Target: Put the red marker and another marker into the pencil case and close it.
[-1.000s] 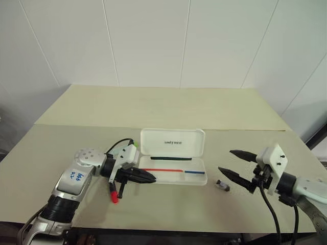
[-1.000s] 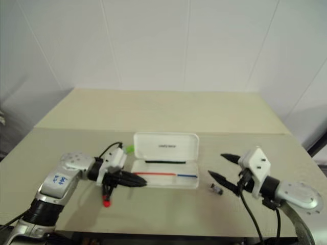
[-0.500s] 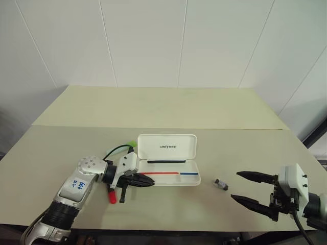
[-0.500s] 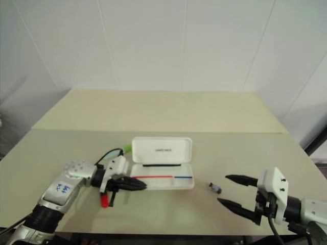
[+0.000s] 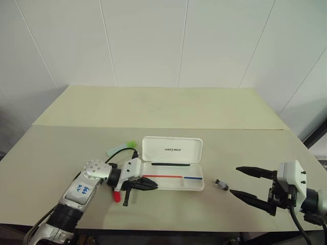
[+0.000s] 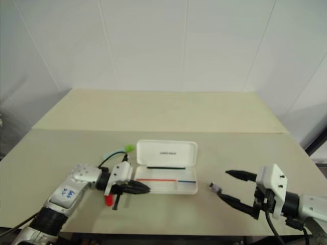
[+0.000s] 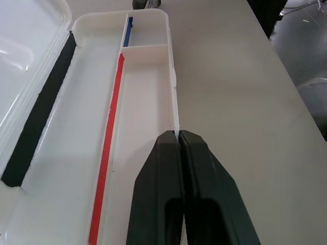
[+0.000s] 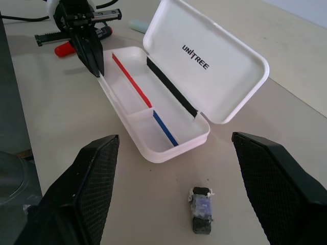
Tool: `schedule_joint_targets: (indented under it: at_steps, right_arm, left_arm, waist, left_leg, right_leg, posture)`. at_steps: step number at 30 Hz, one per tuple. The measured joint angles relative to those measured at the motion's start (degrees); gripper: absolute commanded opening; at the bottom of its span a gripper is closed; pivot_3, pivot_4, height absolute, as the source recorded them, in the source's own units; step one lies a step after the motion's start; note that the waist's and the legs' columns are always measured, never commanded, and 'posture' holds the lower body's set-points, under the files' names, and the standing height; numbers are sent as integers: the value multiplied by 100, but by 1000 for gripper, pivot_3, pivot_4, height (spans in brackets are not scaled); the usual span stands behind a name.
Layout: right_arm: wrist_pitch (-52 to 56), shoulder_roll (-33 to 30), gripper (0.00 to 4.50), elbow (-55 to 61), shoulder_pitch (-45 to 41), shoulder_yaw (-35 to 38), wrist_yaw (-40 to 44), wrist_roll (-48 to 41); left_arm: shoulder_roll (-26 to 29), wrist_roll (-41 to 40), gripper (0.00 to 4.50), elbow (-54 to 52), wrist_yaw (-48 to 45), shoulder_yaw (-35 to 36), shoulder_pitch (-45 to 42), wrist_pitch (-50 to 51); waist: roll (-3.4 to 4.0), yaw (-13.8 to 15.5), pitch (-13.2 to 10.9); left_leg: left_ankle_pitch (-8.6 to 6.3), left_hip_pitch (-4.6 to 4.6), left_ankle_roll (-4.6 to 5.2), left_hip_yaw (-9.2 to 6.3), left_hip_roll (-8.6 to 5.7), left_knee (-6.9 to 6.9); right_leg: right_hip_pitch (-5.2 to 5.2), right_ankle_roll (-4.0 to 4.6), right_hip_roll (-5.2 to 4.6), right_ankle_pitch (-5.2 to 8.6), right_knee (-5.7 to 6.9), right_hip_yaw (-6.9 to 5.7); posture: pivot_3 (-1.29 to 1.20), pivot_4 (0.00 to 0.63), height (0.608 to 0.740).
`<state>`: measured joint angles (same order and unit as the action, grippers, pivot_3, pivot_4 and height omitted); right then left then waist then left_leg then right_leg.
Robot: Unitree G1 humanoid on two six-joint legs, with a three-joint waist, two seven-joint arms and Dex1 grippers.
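The pencil case (image 5: 172, 171) is sitting open on the table (image 5: 163, 109), lid tipped up at the back with the dark logo text showing, and the tray has the red and blue stripes running along the inside. Nothing in the tray as far as I can see.

The left gripper (image 7: 179, 140) is right at the case's left end, fingers (image 7: 158, 189) closed, tips pinching the front wall of the tray at its rim.

The red marker (image 5: 120, 193) lies on the table just off the case's left end, right under the left gripper, red end poking out toward the near edge of the table. It's outside the case, and the fingers aren't on it.

The light-green marker (image 5: 122, 148) is also on the table, just left of the case's lid and behind the left gripper, partly hidden by the wrist and its cable.

The right gripper (image 5: 244, 181) hangs off to the right of the case, well apart from it, fingers (image 8: 84, 189) spread wide and holding nothing. Between it and the case there's a small dark grey stub (image 8: 201, 210) lying on the table, near the case's right end.
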<state>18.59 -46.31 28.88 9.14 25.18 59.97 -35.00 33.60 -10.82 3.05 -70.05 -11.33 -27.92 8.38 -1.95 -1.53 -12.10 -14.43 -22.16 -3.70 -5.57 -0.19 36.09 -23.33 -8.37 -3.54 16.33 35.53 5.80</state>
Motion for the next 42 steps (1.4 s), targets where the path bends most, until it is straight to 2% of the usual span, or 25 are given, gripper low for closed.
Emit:
schedule_joint_targets:
  at_steps: [10, 11, 21, 27, 33, 42]
  right_arm:
    - [-82, 4, 4500, -146, -212, -187, -59, 45]
    - [-92, 4, 4500, -167, -224, -223, -57, 44]
    - [-136, 3, 4500, -508, -614, -483, 106, 53]
    - [-237, 0, 4500, -824, -884, -692, 338, 87]
    - [-281, -23, 4500, -1329, -1345, -952, 662, 180]
    - [-413, -25, 4500, -2028, -2135, -1467, 1082, 317]
  left_arm:
    - [23, -82, 4380, -423, 62, 3, -2, 145]
    - [38, -112, 4471, -500, 61, 14, -3, 170]
    - [550, -623, 4471, -1570, 107, 415, 311, 833]
    - [820, -756, 4471, -2238, 760, 1018, 554, 1446]
    - [511, -679, 4471, -2711, 2377, 1812, 1047, 2247]
    - [-707, -486, 4471, -3596, 4839, 2261, 1375, 3966]
  waist:
    - [0, -2, 0]
    - [0, -2, 0]
    - [0, -7, 0]
    - [1, -8, 0]
    - [2, -11, -1]
    - [1, -5, -1]
  left_leg:
    - [0, 0, 0, 0, 0, -1]
    - [0, 0, 0, 0, 0, -2]
    - [0, 0, 0, 0, 2, -2]
    - [0, 2, 0, 0, 2, -2]
    - [0, 2, 0, -1, 3, -2]
    - [0, 1, -1, -4, 0, 6]
  right_leg:
    - [0, 1, 1, 0, 0, 0]
    - [0, 1, 0, 1, -1, 0]
    - [-1, 4, 0, 2, -1, 1]
    - [0, 6, 1, 3, -2, 1]
    - [0, 2, 1, 1, -2, 1]
    - [2, -4, 0, -3, 0, 0]
  posture:
    - [0, 150, 740]
    - [0, 150, 740]
    - [0, 150, 740]
    - [0, 150, 740]
    - [0, 150, 740]
    - [0, 150, 740]
